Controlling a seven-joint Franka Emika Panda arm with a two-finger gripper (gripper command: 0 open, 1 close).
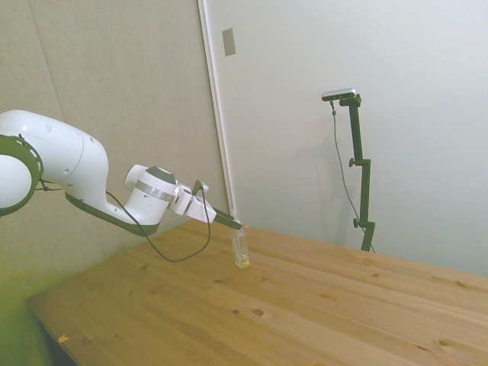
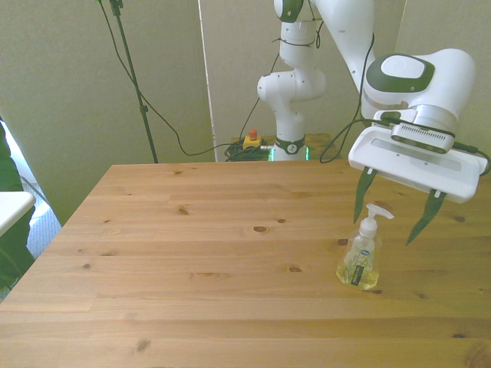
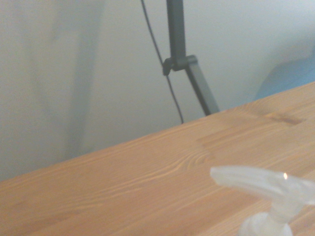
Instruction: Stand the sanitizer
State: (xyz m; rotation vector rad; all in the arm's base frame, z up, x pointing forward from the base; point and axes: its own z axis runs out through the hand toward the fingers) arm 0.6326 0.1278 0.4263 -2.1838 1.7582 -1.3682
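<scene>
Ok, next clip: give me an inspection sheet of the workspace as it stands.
Surface: wooden table, bare apart from the bottle.
Job's things: sanitizer stands upright on the table toward the front view's right, pump cap on top, yellowish liquid in the lower part.
Clutter: nothing seen on the table.
Gripper: gripper open, fingers either side of the pump top, apart from it in the front view.
Cables: a black cable loops from the wrist down toward the table; more cables run behind the table's far edge.
Surroundings: plain walls; a red button on a yellow box near the robot's base; a white object's edge at the front view's left.
</scene>
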